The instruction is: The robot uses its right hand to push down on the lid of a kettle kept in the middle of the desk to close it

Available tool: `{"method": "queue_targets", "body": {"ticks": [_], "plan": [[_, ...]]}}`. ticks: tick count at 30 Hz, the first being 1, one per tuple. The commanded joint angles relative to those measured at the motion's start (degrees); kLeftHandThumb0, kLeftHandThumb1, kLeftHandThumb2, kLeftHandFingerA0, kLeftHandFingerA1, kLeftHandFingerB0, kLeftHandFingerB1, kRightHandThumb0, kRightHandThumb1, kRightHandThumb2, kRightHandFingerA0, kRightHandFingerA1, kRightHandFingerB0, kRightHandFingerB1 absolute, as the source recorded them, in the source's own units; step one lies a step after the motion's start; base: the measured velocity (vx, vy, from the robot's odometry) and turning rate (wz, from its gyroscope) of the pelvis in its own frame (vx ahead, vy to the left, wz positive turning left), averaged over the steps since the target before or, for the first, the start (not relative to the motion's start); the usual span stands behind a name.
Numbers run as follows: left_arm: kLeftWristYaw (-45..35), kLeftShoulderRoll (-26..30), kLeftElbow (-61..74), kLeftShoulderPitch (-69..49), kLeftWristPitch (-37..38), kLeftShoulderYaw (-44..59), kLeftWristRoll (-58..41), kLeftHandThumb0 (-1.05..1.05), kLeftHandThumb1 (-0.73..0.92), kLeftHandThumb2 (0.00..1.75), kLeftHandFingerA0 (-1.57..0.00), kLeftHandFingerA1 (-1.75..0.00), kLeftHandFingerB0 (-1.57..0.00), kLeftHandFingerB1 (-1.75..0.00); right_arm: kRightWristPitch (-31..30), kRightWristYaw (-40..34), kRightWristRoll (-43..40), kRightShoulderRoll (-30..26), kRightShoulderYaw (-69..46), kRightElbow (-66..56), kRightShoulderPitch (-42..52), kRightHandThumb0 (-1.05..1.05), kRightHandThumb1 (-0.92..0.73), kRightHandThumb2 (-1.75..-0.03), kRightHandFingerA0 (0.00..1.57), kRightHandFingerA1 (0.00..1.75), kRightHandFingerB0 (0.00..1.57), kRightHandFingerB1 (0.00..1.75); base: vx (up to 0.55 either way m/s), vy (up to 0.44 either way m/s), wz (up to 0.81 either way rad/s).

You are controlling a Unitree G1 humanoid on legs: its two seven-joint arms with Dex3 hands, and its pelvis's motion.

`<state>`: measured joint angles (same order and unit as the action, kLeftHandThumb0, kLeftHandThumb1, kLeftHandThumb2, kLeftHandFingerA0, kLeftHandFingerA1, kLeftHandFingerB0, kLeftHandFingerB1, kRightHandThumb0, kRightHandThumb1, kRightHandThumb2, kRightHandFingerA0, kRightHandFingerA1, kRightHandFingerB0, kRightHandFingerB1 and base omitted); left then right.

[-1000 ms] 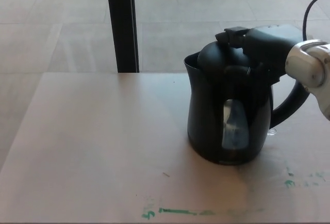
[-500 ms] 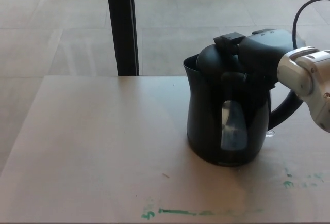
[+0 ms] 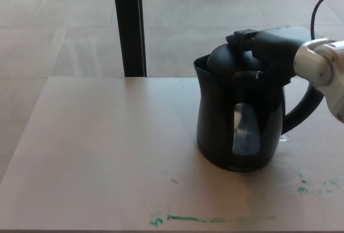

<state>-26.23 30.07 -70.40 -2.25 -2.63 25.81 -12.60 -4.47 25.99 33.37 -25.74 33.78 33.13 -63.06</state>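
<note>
You see no readable label on the black kettle, right of centre on the counter. Your right hand rests on its lid; whether the fingers are open or closed cannot be told.

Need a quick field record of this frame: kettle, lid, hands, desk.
kettle: black kettle, upright on the desk, right of centre
lid: lid looks nearly down, seating unclear
right hand: right hand rests on top of the lid
left hand: not in view
handle: handle points to the picture's right
desk marks: green marks near the front edge
</note>
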Motion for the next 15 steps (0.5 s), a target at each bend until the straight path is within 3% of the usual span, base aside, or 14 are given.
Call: {"method": "queue_targets", "body": {"ticks": [1, 2, 3, 4, 5, 6, 8, 9, 10, 11, 14, 15], "plan": [[0.4, 1.6, -0.8, -0.6, -0.4, 0.8, -1.0, -0.66, 0.66, 0.60, -0.51, -0.52, -0.35, -0.35, 1.0, 7.4, -5.7, 0.4, -5.4, 4.6, -2.1, -0.90, -0.83, -0.66, 0.12, 0.35, 0.12, 0.29, 0.00, 0.000, 0.00], [0.4, 1.5, -1.0, -0.7, -0.3, 0.9, -1.0, -0.74, 0.55, 0.90, -0.46, -0.58, -0.29, -0.47, 1.6, 7.0, -6.2, 0.4, -6.5, 4.8, -2.1, -0.95, -0.73, -0.73, 0.12, 0.37, 0.10, 0.31, 0.00, 0.000, 0.00], [0.2, 1.5, -1.3, -0.8, 0.0, 1.0, -1.0, -0.74, 0.55, 0.90, -0.46, -0.58, -0.29, -0.47, 1.6, 6.5, -6.7, 0.5, -7.5, 5.0, -2.0, -0.95, -0.73, -0.73, 0.12, 0.37, 0.10, 0.31, 0.00, 0.000, 0.00], [0.0, 1.7, -0.7, -1.1, 0.7, 0.2, -0.1, -0.67, 0.68, 0.61, -0.50, -0.48, -0.33, -0.34, 1.6, 4.9, -5.3, -0.8, -8.3, 3.4, -1.8, -0.91, -0.65, -1.07, 0.07, 0.46, 0.04, 0.33, 0.00, 0.000, 0.00], [0.2, 1.7, -0.7, -1.2, 0.3, 0.0, 0.0, -0.69, 0.68, 0.60, -0.53, -0.49, -0.36, -0.35, -0.1, 5.2, -4.6, -1.5, -9.0, 1.7, -1.4, -0.95, -0.68, -1.10, 0.10, 0.48, 0.07, 0.27, 0.00, 0.000, 0.00], [0.1, 1.9, -0.7, -1.2, -0.1, -0.2, 0.2, -0.69, 0.54, 0.92, -0.45, -0.58, -0.29, -0.48, -1.8, 5.8, -5.4, -2.1, -10.7, -0.4, -0.6, -0.94, -0.67, -1.07, 0.10, 0.47, 0.08, 0.28, 0.00, 0.000, 0.00], [0.0, 1.7, -0.7, -1.4, -0.2, 0.0, -0.2, -0.69, 0.54, 0.91, -0.47, -0.61, -0.30, -0.49, -1.7, 5.7, -6.3, -4.2, -13.7, -3.7, 1.6, -0.91, -0.67, -1.11, 0.09, 0.48, 0.00, 0.22, 0.00, 0.000, 0.00], [0.0, 1.8, -1.0, -1.4, -0.2, -0.1, -0.2, -0.69, 0.54, 0.91, -0.46, -0.59, -0.32, -0.48, -0.7, 6.4, -8.1, -5.1, -15.6, -3.7, 2.3, -0.94, -0.71, -1.13, 0.07, 0.37, 0.07, 0.14, 0.00, 0.000, 0.00], [0.0, 1.6, -1.0, -1.6, -0.1, -0.1, -0.2, -0.69, 0.54, 0.91, -0.46, -0.59, -0.32, -0.48, -0.7, 6.7, -8.1, -5.2, -16.1, -4.0, 2.5, -0.94, -0.71, -1.13, 0.07, 0.37, 0.07, 0.14, 0.00, 0.000, 0.00], [-0.4, 1.7, -1.5, -1.5, 0.1, -0.1, -0.1, -0.68, 0.70, 0.61, -0.49, -0.50, -0.34, -0.34, 0.2, 4.7, -9.6, -7.5, -19.8, -4.8, 5.0, -0.93, -0.74, -1.13, 0.08, 0.30, 0.07, 0.14, 0.00, 0.000, 0.00], [-0.7, 1.4, -1.3, -1.6, 0.0, 0.4, -0.7, -0.69, 0.68, 0.61, -0.45, -0.46, -0.30, -0.33, 1.1, 3.2, -12.2, -11.7, -27.0, -6.1, 9.2, -1.00, -0.78, -1.18, 0.11, 0.12, 0.09, 0.07, 0.00, 0.000, 0.00], [-0.4, 1.3, -1.4, -1.6, 0.0, 0.4, -0.8, -0.68, 0.67, 0.61, -0.47, -0.46, -0.30, -0.33, 0.1, 2.8, -13.3, -12.5, -29.7, -6.7, 10.4, -0.96, -0.74, -1.17, 0.08, 0.22, 0.07, 0.12, 0.00, 0.000, 0.00]]}}
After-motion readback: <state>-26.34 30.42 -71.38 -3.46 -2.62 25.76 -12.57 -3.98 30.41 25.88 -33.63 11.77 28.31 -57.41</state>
